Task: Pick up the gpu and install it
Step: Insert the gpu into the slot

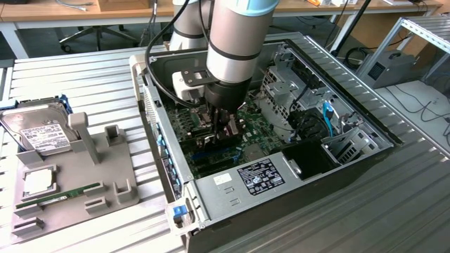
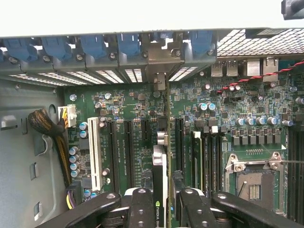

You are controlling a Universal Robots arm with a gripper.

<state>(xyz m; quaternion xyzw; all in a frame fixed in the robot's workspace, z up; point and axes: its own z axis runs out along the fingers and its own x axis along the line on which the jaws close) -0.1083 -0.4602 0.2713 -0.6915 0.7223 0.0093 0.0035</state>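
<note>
Pick-up done, install in progress. Gripper [image 2: 164, 209] closed on gpu [image 2: 160, 180], card held edge-on between the two fingers [image 2: 141, 209], NVIDIA label visible near the grip. In exterior view, gripper [image 1: 223, 126] low inside open pc case [image 1: 351, 132], above motherboard [image 1: 253, 126]. Card standing along the row of expansion slots [image 2: 128, 152], its bracket end twd the rear slot openings [image 2: 156, 61]. Seated fully or not: cannot tell, lower edge hidden. Left, by judgement: final seating and release. Holder tray [image 1: 105, 200] outside the case w/ hard drive [image 1: 39, 132] and memory stick [image 1: 60, 196].
</note>
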